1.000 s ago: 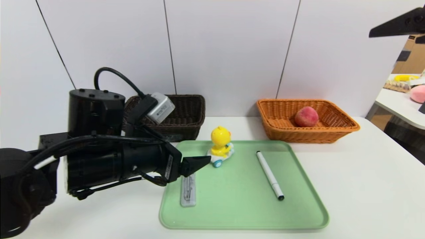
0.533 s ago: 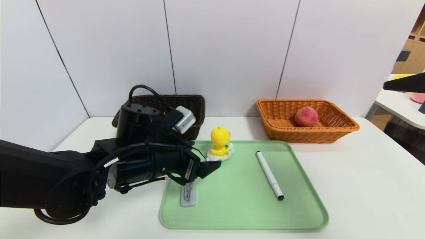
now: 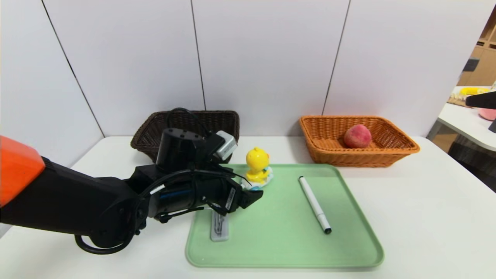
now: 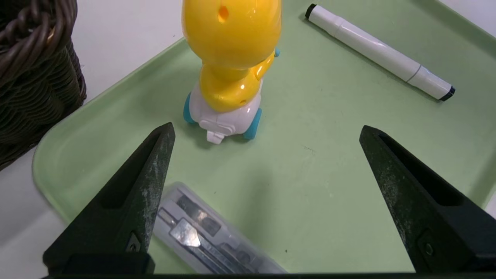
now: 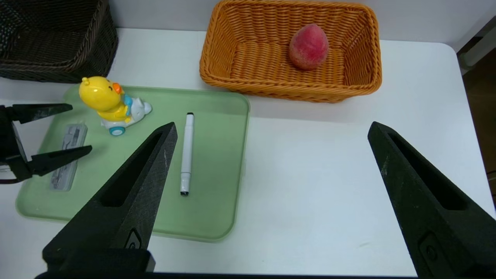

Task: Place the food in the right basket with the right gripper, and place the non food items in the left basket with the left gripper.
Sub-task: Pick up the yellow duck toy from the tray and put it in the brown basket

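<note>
The peach (image 3: 357,136) lies in the orange-tan right basket (image 3: 403,149). On the green tray (image 3: 286,240) stand the yellow duck toy (image 3: 258,164), the grey case (image 3: 219,228) and the white pen (image 3: 314,204). The dark brown left basket (image 3: 147,131) sits behind my left arm. My left gripper (image 4: 267,128) hangs open and empty low over the tray. The duck (image 4: 232,58) is just ahead of its tips and the case (image 4: 205,236) lies under one finger. My right gripper (image 5: 272,124) is open and empty, high over the table's right side.
A side table (image 3: 465,120) with a pink rounded object (image 3: 487,113) stands off to the right. Bare white tabletop (image 5: 329,186) lies between the tray and the table's right edge. A white wall rises behind both baskets.
My left arm has reached forward and lower, bringing its open gripper close behind the duck. My right gripper has sunk and drawn back toward the head view's right edge.
</note>
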Controlling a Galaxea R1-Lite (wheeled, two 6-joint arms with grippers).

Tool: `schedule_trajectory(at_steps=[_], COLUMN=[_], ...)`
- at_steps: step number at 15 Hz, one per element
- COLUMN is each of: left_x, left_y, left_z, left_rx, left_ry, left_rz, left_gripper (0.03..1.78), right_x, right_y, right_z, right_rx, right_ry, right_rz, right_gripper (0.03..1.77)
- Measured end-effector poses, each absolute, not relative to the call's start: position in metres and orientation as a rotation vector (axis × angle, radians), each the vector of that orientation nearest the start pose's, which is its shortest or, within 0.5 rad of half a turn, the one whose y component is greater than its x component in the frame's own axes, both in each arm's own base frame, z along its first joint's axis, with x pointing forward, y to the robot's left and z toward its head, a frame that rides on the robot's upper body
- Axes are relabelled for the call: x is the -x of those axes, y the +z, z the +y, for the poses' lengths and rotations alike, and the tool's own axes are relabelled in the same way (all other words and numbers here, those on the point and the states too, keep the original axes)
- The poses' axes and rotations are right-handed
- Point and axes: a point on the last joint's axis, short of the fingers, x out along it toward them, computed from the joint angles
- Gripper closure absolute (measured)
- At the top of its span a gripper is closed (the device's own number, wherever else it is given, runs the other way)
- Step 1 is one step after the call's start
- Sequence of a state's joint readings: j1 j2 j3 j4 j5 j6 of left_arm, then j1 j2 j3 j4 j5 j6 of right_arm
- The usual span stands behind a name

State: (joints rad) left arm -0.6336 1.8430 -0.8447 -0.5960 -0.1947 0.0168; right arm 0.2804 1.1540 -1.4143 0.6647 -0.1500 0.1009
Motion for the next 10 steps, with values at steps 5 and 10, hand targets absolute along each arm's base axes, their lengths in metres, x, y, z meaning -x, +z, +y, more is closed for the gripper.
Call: schedule_trajectory(at_steps=[5,10], left_x=[-0.28,-0.29], left_y=[0.125,0.118], left_z=[-0.209,-0.215], left_rx=[-0.103,-0.101], left_ry=[-0.818,-0.816], left_rz=[0.391,0.387], left_gripper=[0.12,0.12], right_x=[-0.102,-0.096], right_y=[0.348,0.324], right_z=[0.026,0.024], right_rx=[-0.007,0.017], right_ry=[0.115,0.102], right_rz=[0.397,0.498], right_gripper=[0.11,0.11])
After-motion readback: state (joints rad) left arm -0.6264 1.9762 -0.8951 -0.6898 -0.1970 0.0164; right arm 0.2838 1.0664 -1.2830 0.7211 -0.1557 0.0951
